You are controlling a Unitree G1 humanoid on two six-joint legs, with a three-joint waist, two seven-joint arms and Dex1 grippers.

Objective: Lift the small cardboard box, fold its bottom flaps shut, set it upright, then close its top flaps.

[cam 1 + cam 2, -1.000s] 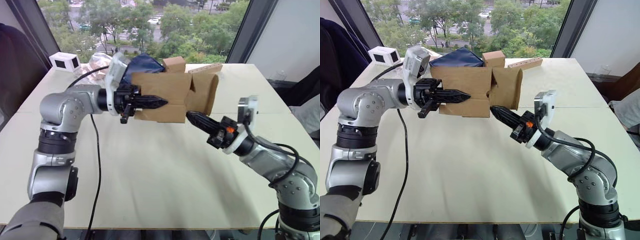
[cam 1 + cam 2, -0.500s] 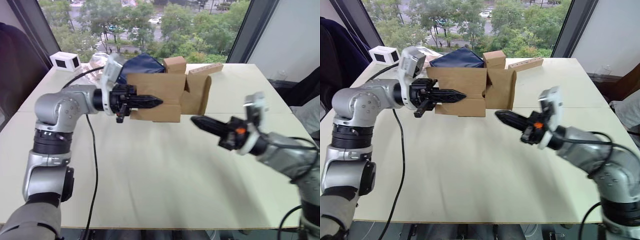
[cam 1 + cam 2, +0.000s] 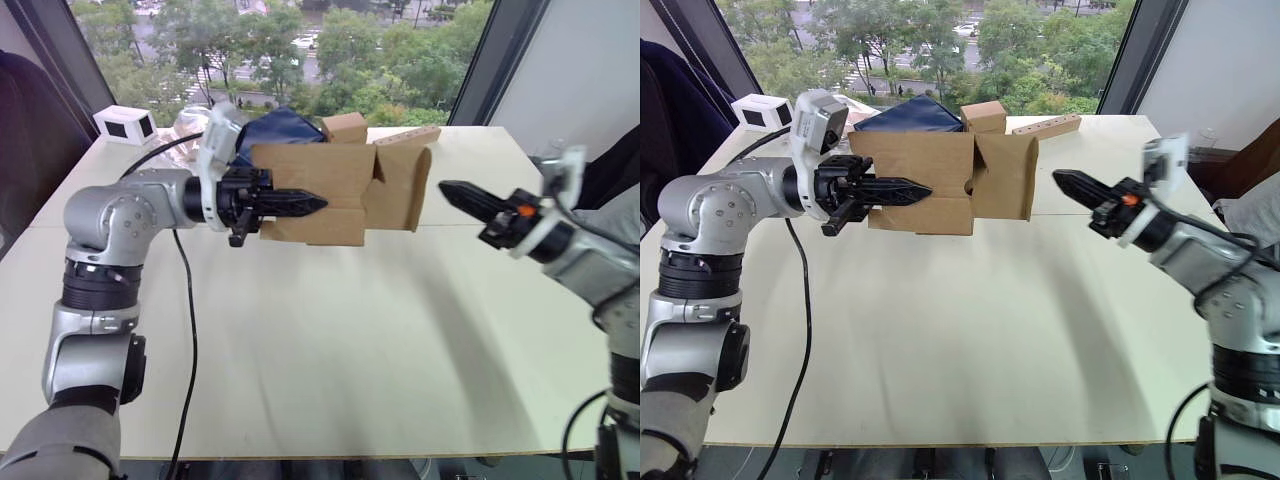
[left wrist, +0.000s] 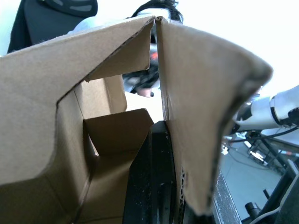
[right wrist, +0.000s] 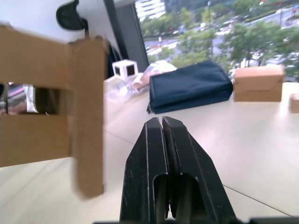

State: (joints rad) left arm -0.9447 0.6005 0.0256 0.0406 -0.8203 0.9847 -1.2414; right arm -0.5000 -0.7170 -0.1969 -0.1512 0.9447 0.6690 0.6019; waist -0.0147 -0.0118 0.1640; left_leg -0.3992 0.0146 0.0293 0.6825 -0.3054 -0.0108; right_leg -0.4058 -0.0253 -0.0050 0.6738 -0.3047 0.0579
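The small cardboard box (image 3: 315, 190) hangs on its side above the table, plain brown, with my left gripper (image 3: 320, 203) shut on its front wall. One black finger (image 4: 154, 186) runs along the inside of that wall. At the box's right end a flap (image 3: 407, 188) stands out sideways, and a gap (image 3: 968, 187) shows beside it. I cannot tell whether these are the bottom flaps or the top flaps. My right gripper (image 3: 447, 188) is shut with nothing in it. It hovers a short way to the right of that flap, apart from it, pointing at the box (image 5: 46, 116).
Behind the box lie a navy bag (image 3: 285, 128), a cube-like tan box (image 3: 346, 126) and a long wooden block (image 3: 407, 135). A small white box (image 3: 121, 123) stands at the far left corner. A black cable (image 3: 191, 330) runs over the table (image 3: 330, 350).
My right gripper has drawn back from under the box's right end, moving right and up, and is now apart from the flap. The left gripper still holds the box in about the same place.
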